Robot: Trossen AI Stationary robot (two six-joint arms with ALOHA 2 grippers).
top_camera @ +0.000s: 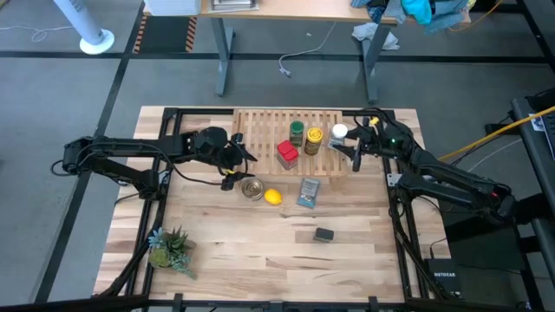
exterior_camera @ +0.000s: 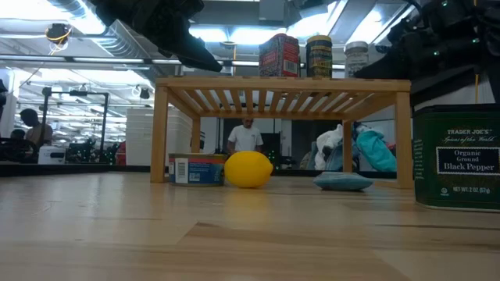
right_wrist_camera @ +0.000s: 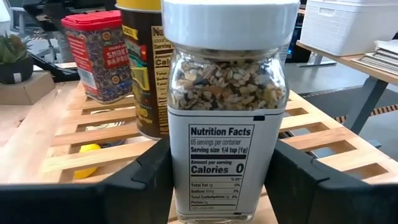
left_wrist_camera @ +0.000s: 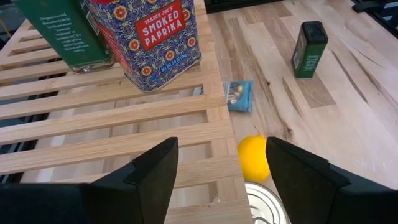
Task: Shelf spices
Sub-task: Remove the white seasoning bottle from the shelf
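We are holding our right end effector (right_wrist_camera: 217, 180) around the white-lidded jar (right_wrist_camera: 227, 106), which is standing on the shelf (top_camera: 260, 130) at its right end; fingers flanking it, grip unclear. Our left end effector (left_wrist_camera: 217, 180) is hovering open over the shelf's left side.

Slatted shelf (top_camera: 264, 139) on tabletop (top_camera: 260, 260); four spices (top_camera: 303, 139) atop

Silver tin (top_camera: 251, 188), lemon (top_camera: 272, 197), blue packet (top_camera: 309, 192), potted plant (top_camera: 168, 249).
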